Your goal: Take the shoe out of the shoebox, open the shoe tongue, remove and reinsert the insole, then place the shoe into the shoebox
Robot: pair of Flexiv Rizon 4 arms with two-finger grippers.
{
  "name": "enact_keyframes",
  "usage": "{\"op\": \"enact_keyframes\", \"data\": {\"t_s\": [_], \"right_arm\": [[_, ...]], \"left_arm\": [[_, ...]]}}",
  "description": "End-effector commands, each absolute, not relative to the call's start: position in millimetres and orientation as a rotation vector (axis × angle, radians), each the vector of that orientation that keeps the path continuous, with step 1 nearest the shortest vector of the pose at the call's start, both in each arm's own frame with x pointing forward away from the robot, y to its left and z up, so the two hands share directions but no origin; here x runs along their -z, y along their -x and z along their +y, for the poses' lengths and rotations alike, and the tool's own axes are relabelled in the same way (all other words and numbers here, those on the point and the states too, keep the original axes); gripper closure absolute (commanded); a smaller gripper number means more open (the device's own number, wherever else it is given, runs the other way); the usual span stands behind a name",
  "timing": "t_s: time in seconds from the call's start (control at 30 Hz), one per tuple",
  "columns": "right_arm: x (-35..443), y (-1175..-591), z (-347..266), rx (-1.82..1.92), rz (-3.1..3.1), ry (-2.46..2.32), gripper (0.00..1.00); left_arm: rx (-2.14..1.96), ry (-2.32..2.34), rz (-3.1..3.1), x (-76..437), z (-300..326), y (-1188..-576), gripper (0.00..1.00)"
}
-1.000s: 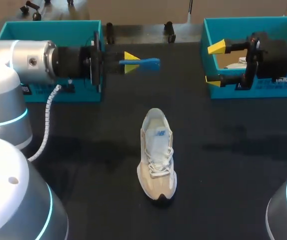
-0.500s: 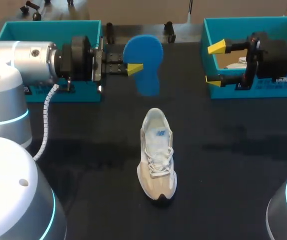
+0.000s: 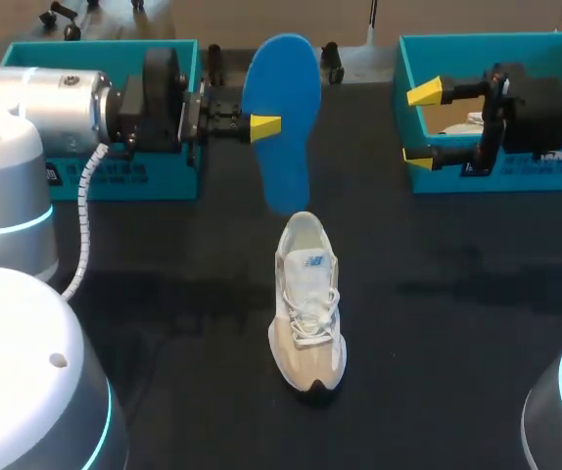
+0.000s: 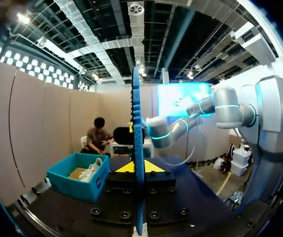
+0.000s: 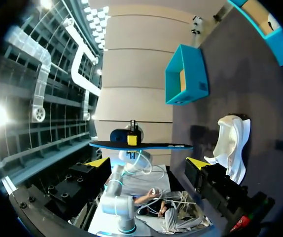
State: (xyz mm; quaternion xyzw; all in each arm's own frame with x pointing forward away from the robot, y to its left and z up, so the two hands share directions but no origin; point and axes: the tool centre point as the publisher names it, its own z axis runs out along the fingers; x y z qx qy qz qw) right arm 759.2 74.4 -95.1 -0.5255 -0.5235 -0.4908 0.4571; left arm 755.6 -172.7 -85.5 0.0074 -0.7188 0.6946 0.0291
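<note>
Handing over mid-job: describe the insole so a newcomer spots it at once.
On the black table, find the beige lace-up shoe lying in the middle. Just beyond its open end, the left gripper holds a flat blue foam insole off the table. It alone is bright blue and sole-shaped; the two shoeboxes at the back are teal.

Head camera high behind table [image 3: 163, 323], wrist cameras facing each other, all sharing insole [image 3: 283, 117]
</note>
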Motion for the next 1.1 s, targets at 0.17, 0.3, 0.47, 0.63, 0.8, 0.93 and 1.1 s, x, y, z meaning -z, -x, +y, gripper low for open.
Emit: {"op": "enact_keyframes", "data": {"t_s": [0.17,0.3,0.47,0.63,0.8,0.93,1.1], "right_arm": [[96,-759,76,1.211,-1.289,1.296,0.00],[96,-759,76,1.211,-1.289,1.296,0.00],[96,-759,76,1.211,-1.289,1.296,0.00],[96,-759,76,1.211,-1.289,1.296,0.00],[94,-761,79,1.190,-1.299,1.295,0.00],[87,-761,93,1.137,-1.305,1.367,0.00],[74,-755,107,1.141,-1.334,1.469,0.00]], "left_arm": [[-1.918,-0.425,-1.992,89,-171,-758,1.00],[-1.837,-0.548,-1.870,91,-170,-760,1.00],[-1.689,-0.697,-1.719,94,-172,-760,1.00],[-1.561,-0.825,-1.630,103,-176,-761,1.00],[-1.475,-0.990,-1.445,117,-180,-770,1.00],[-1.424,-1.052,-1.357,127,-184,-773,1.00],[-1.380,-1.176,-1.223,140,-190,-780,1.00]]}}
